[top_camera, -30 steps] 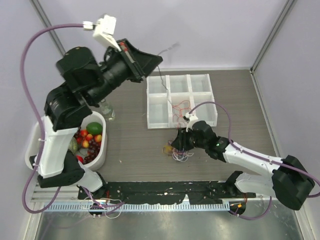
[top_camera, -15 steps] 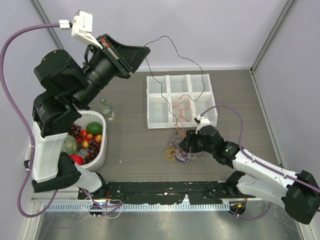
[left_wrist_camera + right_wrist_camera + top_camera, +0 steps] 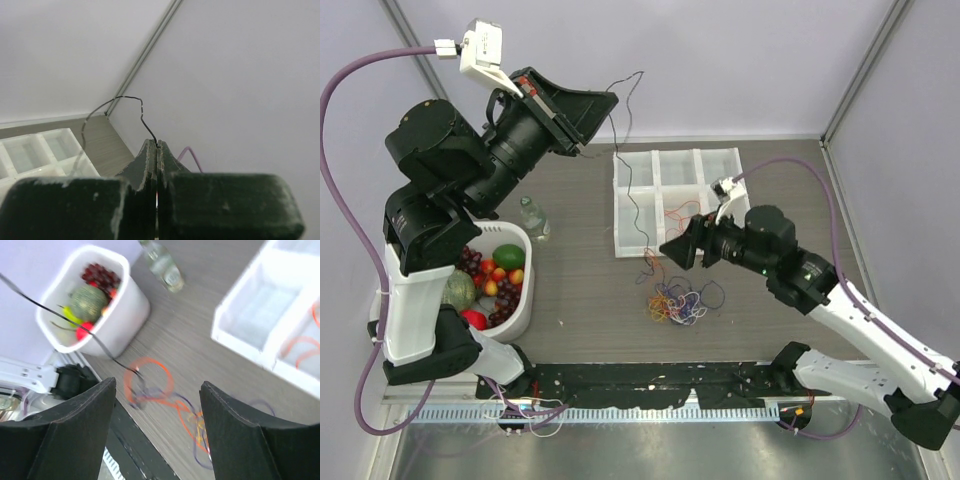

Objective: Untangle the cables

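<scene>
My left gripper (image 3: 612, 99) is raised high at the back left, shut on a black cable (image 3: 623, 150) partway along. That cable (image 3: 141, 114) sticks up from the closed fingertips in the left wrist view. It hangs down across the white tray (image 3: 730, 155) to a tangle of cables (image 3: 678, 303), orange, purple and yellow, lying on the table. My right gripper (image 3: 672, 251) hovers above the tangle, open and empty. Between its fingers (image 3: 75, 435) I see the orange loop (image 3: 150, 380) and the black cable (image 3: 75, 322). A red cable (image 3: 682, 212) lies in a tray compartment.
A white bin (image 3: 520, 310) of fruit stands at the left, with a small clear bottle (image 3: 532, 218) behind it. The bin (image 3: 125, 315) and the bottle (image 3: 162, 262) also appear in the right wrist view. A black rail (image 3: 650, 380) runs along the near edge.
My right gripper has opened, let go of the tangle and lifted up and back from it. The left gripper stayed high, still shut on the black cable.
</scene>
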